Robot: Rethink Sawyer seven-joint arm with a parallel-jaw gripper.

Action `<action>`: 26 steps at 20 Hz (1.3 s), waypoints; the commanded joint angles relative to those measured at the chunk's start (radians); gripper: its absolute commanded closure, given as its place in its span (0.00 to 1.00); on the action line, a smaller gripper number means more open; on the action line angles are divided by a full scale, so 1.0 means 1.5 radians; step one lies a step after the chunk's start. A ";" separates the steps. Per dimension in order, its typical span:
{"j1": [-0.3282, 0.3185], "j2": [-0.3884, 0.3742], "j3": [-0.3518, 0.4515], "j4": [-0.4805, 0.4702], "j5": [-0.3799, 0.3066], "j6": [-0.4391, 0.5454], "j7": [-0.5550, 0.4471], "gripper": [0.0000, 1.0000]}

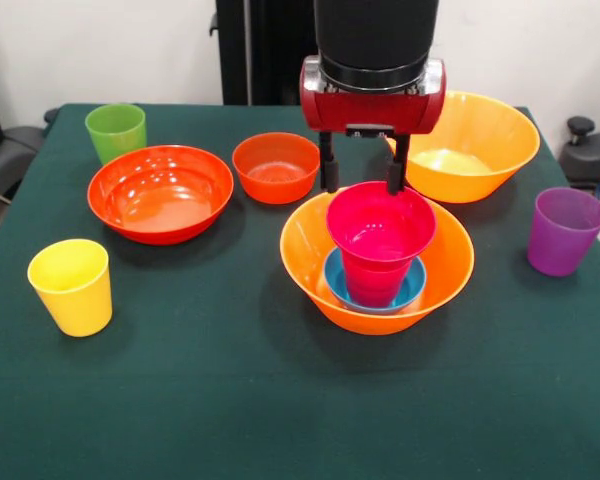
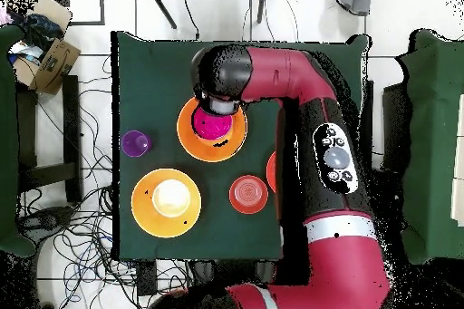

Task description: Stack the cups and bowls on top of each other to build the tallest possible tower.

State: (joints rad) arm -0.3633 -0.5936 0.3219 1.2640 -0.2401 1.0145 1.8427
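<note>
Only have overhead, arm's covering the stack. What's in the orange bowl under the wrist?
Observer: A crimson-pink cup, upright in a small blue bowl, both inside the large orange bowl.
Operator: Tool holding the cup?
Observer: Doesn't look like it. The tool is open, its tips above the cup.
Operator: Any cups hidden under the arm?
Observer: Two, both upright on the table: a green cup and a yellow cup.

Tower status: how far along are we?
Done: the tower has a blue bowl and pink cup nested in an orange bowl. In hand: nothing; the open claw hovers above the pink cup. Left: green, yellow, purple cups and three bowls.
</note>
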 commanded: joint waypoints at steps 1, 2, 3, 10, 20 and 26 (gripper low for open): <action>-0.037 0.035 0.081 0.015 -0.056 0.037 -0.259 0.00; -0.037 0.046 0.088 -0.008 -0.056 0.049 -0.264 0.00; -0.041 0.047 0.093 -0.009 -0.056 0.047 -0.267 0.00; -0.054 0.062 0.124 -0.016 -0.049 0.020 -0.261 0.00; -0.067 0.003 0.159 0.008 -0.027 0.058 -0.231 0.00; -0.065 -0.043 0.154 0.021 -0.042 0.071 -0.219 0.00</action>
State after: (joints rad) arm -0.4544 -0.5819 0.5039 1.2620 -0.2483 1.0147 1.7671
